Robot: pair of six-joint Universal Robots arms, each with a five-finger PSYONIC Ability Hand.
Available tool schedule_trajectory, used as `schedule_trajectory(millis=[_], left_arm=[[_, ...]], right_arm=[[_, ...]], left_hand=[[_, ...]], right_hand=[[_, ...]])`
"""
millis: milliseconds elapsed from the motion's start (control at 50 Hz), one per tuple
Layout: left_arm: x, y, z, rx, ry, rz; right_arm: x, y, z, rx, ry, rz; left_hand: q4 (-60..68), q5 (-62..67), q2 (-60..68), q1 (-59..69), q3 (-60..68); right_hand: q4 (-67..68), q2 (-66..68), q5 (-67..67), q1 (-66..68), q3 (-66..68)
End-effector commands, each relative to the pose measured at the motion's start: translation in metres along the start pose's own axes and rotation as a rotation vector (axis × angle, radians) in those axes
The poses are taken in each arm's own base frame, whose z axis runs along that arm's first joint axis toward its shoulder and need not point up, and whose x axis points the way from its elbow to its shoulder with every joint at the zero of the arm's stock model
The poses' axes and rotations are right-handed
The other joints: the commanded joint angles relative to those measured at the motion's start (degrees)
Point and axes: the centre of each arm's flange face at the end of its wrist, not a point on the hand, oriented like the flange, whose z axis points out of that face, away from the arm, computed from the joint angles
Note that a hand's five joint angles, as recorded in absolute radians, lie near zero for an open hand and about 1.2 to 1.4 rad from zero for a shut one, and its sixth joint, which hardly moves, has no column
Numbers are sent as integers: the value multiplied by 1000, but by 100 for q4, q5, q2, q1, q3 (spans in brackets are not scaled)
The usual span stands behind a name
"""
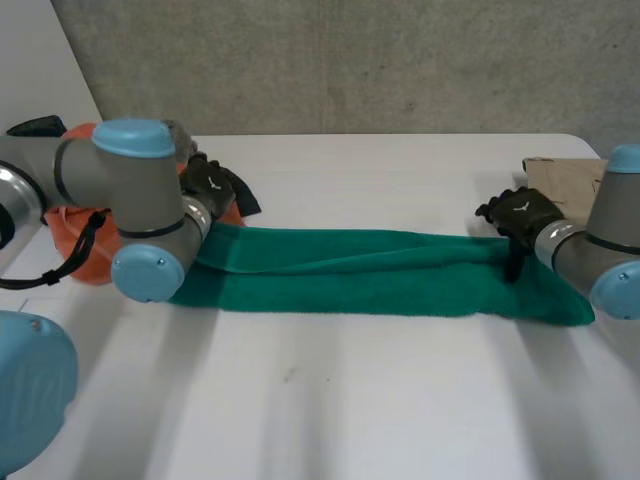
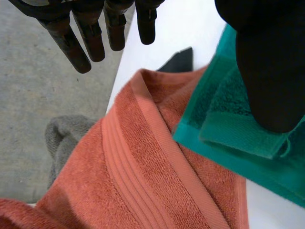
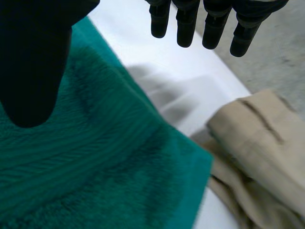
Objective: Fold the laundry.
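A green towel (image 1: 380,275), folded into a long strip, lies across the white table (image 1: 350,400). My left hand (image 1: 210,183) hovers at its left end, open. In the left wrist view the fingers (image 2: 86,38) are straight and spread from the thumb (image 2: 269,62), which hangs over the green towel's folded corner (image 2: 228,119). My right hand (image 1: 520,212) is at the strip's right end, also open. There the straight fingers (image 3: 186,24) point past the towel's far edge, and the thumb (image 3: 33,62) is above the green towel (image 3: 95,167). Neither hand holds cloth.
An orange towel (image 1: 75,235) (image 2: 143,167) lies bunched under the green strip's left end, with a grey cloth (image 2: 64,138) and a dark cloth (image 2: 180,59) beside it. A beige cloth (image 1: 565,180) (image 3: 257,143) sits by the right end, near the table's far right corner.
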Motion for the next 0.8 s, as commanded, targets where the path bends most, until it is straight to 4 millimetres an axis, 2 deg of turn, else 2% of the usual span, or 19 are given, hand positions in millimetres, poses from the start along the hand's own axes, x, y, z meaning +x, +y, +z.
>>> schedule_trajectory(millis=[20, 120, 200, 300, 360, 580, 700, 800], left_arm=[[6, 6, 25, 20, -41, 2], [6, 3, 47, 97, -99, -28], [-11, -3, 57, 143, -187, -87], [-28, -15, 52, 188, -230, -243], [-30, -17, 46, 189, -210, -273], [-25, -20, 18, 208, -103, -233], [-7, -22, 13, 221, -25, -221], [11, -14, 15, 188, 49, -191]], right_arm=[[-4, 7, 24, -15, 25, -6], [2, 6, 44, 40, 142, 0], [9, 0, 56, 123, 250, -9], [12, -11, 57, 191, 316, -16], [12, -13, 48, 168, 290, -14], [9, -17, 16, 113, 131, 22], [7, -19, 20, 133, 106, 54], [-3, -22, 31, 162, 79, 92]], left_hand=[[-138, -289, -167, -70, -187], [-138, -289, -167, -70, -187], [-138, -289, -167, -70, -187], [-138, -289, -167, -70, -187], [-138, -289, -167, -70, -187], [-138, -289, -167, -70, -187], [-138, -289, -167, -70, -187], [-138, -289, -167, -70, -187]], right_hand=[[-202, -214, -271, -272, -174], [-202, -214, -271, -272, -174], [-202, -214, -271, -272, -174], [-202, -214, -271, -272, -174], [-202, -214, -271, -272, -174], [-202, -214, -271, -272, -174], [-202, -214, -271, -272, -174], [-202, -214, -271, -272, -174]])
